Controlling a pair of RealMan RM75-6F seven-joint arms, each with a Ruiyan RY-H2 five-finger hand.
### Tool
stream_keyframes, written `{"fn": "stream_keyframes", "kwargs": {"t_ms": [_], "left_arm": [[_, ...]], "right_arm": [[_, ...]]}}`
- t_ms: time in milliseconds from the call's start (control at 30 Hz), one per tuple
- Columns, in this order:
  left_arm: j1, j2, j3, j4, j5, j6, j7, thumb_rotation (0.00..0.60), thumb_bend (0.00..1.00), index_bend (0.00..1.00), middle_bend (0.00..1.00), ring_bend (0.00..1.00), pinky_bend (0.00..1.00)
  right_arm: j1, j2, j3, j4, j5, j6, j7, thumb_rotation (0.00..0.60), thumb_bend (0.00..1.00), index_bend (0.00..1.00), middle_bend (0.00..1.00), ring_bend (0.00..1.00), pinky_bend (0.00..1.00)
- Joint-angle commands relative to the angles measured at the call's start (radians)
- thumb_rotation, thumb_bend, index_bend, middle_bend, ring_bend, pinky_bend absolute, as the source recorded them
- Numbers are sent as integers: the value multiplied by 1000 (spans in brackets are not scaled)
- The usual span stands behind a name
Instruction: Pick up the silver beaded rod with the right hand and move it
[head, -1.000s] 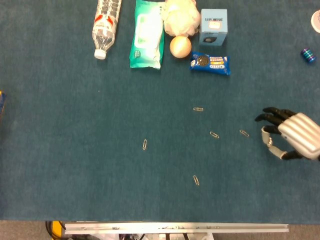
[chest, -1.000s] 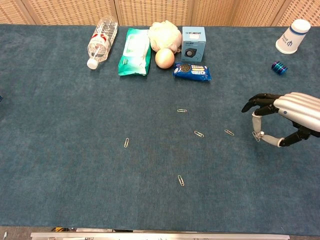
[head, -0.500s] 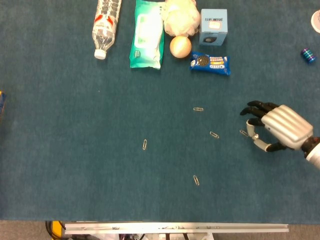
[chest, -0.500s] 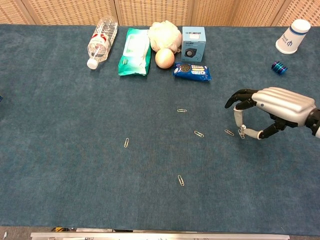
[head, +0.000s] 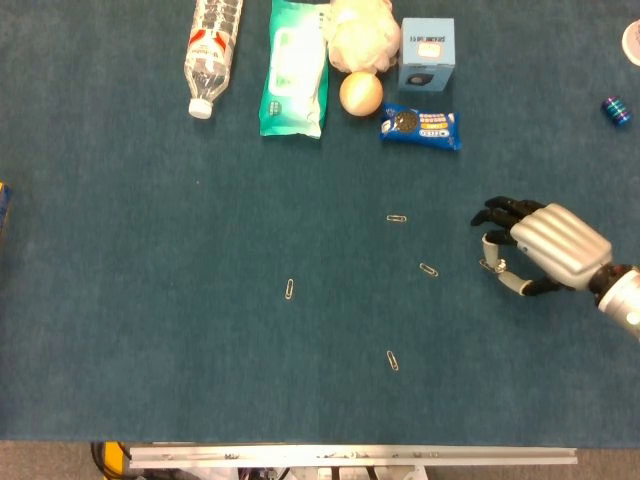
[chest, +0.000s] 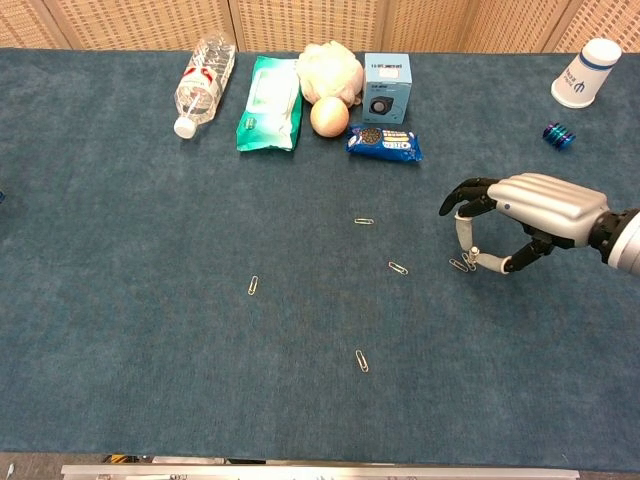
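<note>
Right hand (chest: 525, 215) has slid left over the last second, from near the table's right edge to a spot just over the rightmost paperclip (chest: 459, 264). It was already carrying something small and silvery under the fingers when it started, so I'd say the pickup is done and we're mid-move. What's left is picking up the loose paperclips with it.

Fingers (chest: 470, 190) are curled forward and down, black tips arched over a pale thumb below, with a fair gap between them rather than a fist. The silver beaded rod (chest: 472, 256) looks pinched at the front of that gap. It's tiny in both views though, so I can't be totally sure how it's held, just that it travels with the hand. In the chest view the rod's low end sits right beside that paperclip, maybe touching it. That could drag the clip along.

Left hand isn't visible in either camera.
</note>
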Motion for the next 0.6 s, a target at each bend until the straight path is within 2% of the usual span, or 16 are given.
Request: {"fn": "stream_keyframes", "kwargs": {"t_ms": [33,600], "left_arm": [[1,0,0,1,1,1,-2,600,421,350,348,250,411],[3,3,0,-1,3,3,-6,600,421,350,348,249,411]], "right_arm": [[3,-3,0,2,3,-4,1,600,352,575,249,118,243],[18,-4,-3,-9,9,-2,-2,600,352,575,249,118,243]]}}
